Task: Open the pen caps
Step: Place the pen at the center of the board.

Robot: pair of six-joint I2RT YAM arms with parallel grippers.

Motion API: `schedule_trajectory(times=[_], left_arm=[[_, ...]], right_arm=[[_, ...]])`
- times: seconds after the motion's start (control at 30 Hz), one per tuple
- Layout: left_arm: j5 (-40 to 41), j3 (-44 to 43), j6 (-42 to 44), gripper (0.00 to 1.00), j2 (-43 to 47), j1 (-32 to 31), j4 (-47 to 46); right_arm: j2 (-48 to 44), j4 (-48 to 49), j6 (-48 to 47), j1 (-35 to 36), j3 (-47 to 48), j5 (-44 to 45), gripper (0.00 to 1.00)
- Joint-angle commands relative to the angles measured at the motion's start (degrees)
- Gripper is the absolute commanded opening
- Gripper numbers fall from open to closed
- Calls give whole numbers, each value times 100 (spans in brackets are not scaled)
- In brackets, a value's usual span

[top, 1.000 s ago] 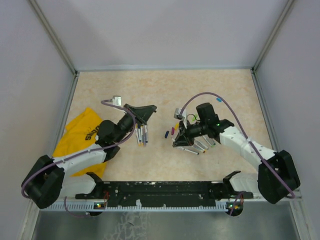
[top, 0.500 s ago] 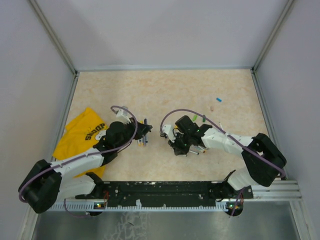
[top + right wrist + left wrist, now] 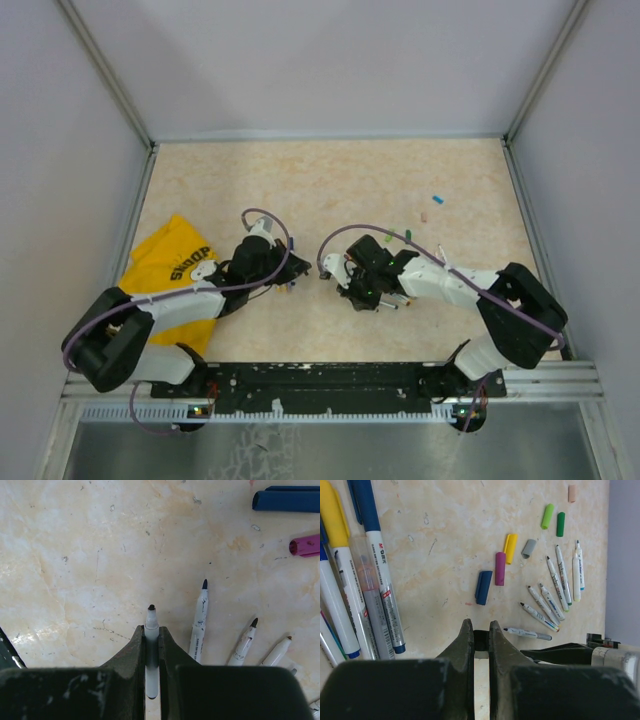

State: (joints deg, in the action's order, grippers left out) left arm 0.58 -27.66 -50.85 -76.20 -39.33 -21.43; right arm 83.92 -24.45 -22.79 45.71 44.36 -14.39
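Two robot arms meet low over a pale, marbled bench (image 3: 330, 180). Your right pincer (image 3: 151, 630) is clamped tight on the white barrel of an uncapped pen (image 3: 151, 616), whose black tip pokes out past the fingertips. Your left pincer (image 3: 480, 629) is nearly closed on what looks in the wrist view like a small dark cap (image 3: 481, 639). Loose caps (image 3: 500, 568) in blue, purple, yellow, grey and green lie beside a fan of bare pens (image 3: 547, 597). The capped pens (image 3: 375, 590) lie bunched just beside the left pincer. Expect these pens to be light, stiff and smooth, so they may slip or roll. Take the barrel about midway in one pincer and the cap squarely in the other, then pull straight along the pen's length.
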Motion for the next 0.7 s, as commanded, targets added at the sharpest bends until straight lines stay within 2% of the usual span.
schedule_trajectory(times=[0.0,0.43,0.67], left_arm=[[-127,-136,-95,0,-175,31,-59],[-325,-276,-182,2,-748,31,-87],[-349,-474,-231,2,-992,31,231]], right_arm=[[97,4,-120,68,253,128,5],[274,-55,-181,112,266,306,9],[318,-74,-191,122,292,352,13]])
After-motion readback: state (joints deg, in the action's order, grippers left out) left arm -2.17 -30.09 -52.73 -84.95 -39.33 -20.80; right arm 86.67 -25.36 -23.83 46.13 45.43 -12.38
